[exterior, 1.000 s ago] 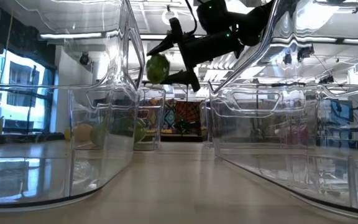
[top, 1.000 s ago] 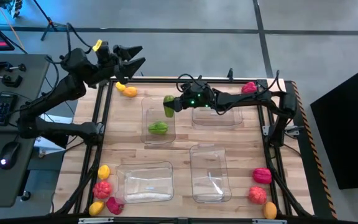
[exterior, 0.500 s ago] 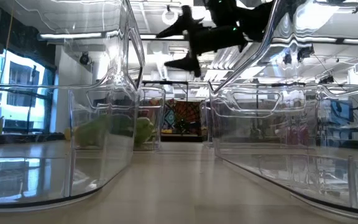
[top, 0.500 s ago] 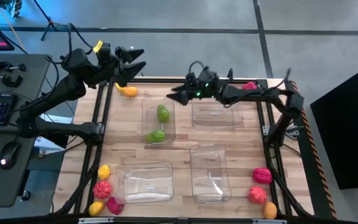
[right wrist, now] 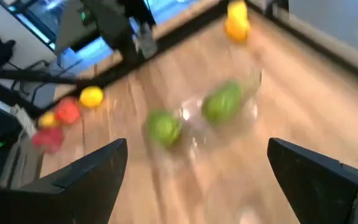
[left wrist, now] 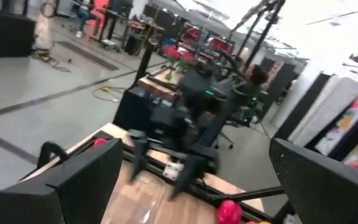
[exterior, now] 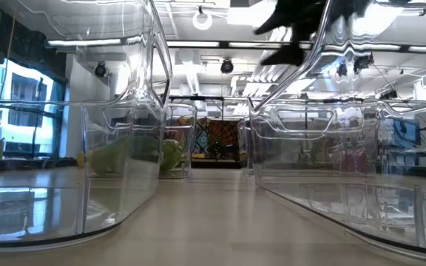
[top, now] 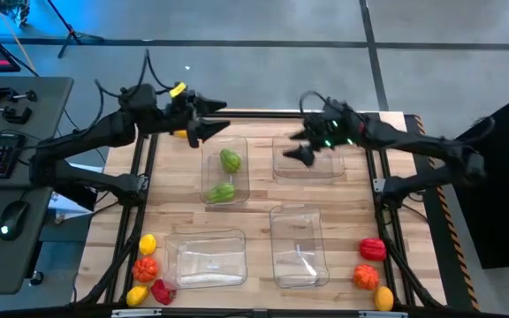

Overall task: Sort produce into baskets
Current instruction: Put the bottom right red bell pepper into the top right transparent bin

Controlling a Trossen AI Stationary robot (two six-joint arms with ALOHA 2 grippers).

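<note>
Produce first — two green pieces [top: 225, 175] already lie in the far-left basket [top: 208, 150], one at its 12 o'clock end, one at its 6, and the low view shows them sitting on the floor of it. The other three baskets [top: 297, 258] look bare. Your loose stock sits in the corners: a yellow, red and pink cluster [top: 146, 276] at the table's 7 o'clock, red and orange pieces [top: 368, 268] at 5 o'clock, one orange piece [top: 180, 133] at 11, half hidden under the left arm.

Right gripper [top: 299, 146] hangs above the far-right basket [top: 335, 170], at about 12 o'clock on the table, fingers spread wide, nothing between them. Left gripper [top: 210, 121] is at 11 o'clock, just beyond the green basket's far edge, also spread wide and carrying nothing.

Now the risks. Both arms are crowded along the far edge, grippers near each other — send them for the same spot and you could clip one with the other. Come down low over a basket and a finger may catch that clear rim and shove or tip it, greens included. The 7 o'clock pieces lie tight together, so a wide grab there may nudge a neighbour off the table edge.
</note>
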